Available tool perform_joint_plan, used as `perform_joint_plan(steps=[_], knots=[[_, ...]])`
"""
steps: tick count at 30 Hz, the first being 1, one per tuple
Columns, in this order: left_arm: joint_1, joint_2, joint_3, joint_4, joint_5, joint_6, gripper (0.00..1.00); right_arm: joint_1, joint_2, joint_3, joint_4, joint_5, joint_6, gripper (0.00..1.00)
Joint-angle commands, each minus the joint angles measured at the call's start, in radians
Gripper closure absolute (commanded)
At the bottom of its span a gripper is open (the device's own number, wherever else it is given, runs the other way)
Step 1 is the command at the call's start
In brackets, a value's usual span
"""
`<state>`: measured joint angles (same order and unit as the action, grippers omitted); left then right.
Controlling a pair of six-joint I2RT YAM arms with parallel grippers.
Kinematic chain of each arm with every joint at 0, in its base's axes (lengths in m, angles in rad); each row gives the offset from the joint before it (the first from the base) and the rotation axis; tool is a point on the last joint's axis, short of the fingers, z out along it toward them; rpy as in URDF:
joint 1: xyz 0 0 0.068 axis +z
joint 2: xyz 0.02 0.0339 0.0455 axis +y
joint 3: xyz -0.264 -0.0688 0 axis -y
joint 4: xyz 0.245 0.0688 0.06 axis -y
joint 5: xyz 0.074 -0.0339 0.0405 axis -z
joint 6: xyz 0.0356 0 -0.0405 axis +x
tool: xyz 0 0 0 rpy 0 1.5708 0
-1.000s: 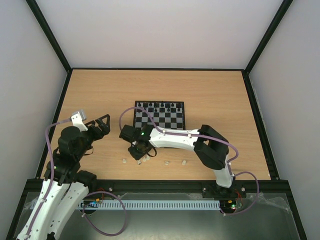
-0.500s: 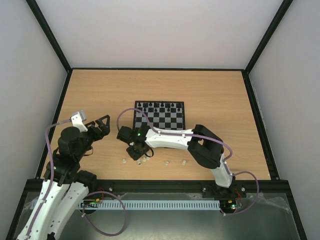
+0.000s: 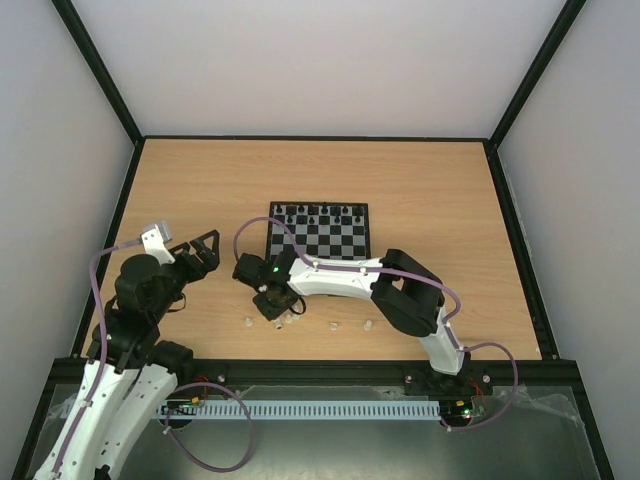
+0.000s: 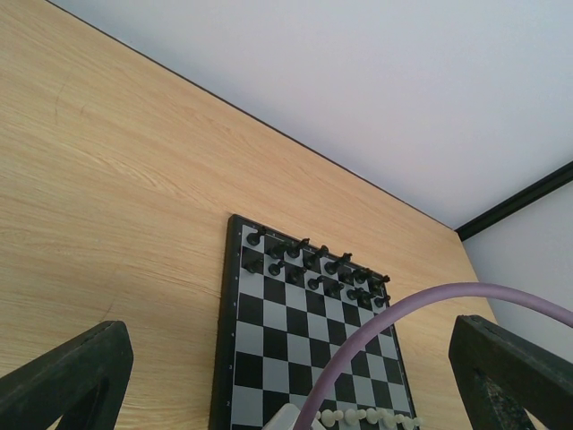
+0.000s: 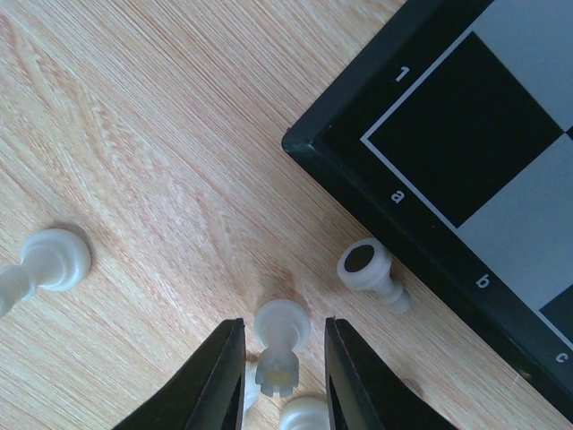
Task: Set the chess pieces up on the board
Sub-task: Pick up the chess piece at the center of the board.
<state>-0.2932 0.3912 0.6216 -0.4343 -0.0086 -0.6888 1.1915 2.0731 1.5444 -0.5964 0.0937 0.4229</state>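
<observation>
Near corner a1 of the board (image 5: 430, 152), a white piece (image 5: 277, 351) stands upright on the tabletop (image 5: 134, 134) between the fingers (image 5: 219, 376) of my right hand (image 5: 284, 327), which are narrowly parted and not touching it. Its long axis runs along them. My left hand (image 3: 200, 249) hangs wide and empty, farther off.

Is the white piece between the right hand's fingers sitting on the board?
No, the white piece rests on the wooden table, just off the corner of the board.

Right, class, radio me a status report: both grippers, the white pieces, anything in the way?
Left gripper: jaws wide open, off the board. Right gripper: jaws open astride an upright white piece. Another white piece lies close by the jaws.
</observation>
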Motion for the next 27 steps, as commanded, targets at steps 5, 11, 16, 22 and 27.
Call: perform_joint_plan(steps=[5, 11, 16, 22, 27], knots=[[0.005, -0.012, 0.007, -0.001, 0.003, -0.003, 0.01, 0.003, 0.015, 0.021, -0.061, 0.015, 0.008, 0.81], [0.006, -0.012, 0.007, 0.002, 0.005, -0.006, 0.01, 0.003, 0.009, 0.030, -0.056, 0.016, 0.007, 0.87], [0.006, -0.019, 0.028, 0.000, 0.005, -0.011, 0.01, 0.001, -0.001, 0.066, -0.072, 0.038, 0.004, 0.87], [0.005, -0.025, 0.073, -0.014, 0.001, -0.007, 0.01, -0.023, -0.001, 0.145, -0.118, 0.061, -0.014, 0.87], [0.005, -0.028, 0.076, -0.018, -0.002, -0.004, 0.00, -0.059, 0.017, 0.181, -0.141, 0.061, -0.032, 0.87]])
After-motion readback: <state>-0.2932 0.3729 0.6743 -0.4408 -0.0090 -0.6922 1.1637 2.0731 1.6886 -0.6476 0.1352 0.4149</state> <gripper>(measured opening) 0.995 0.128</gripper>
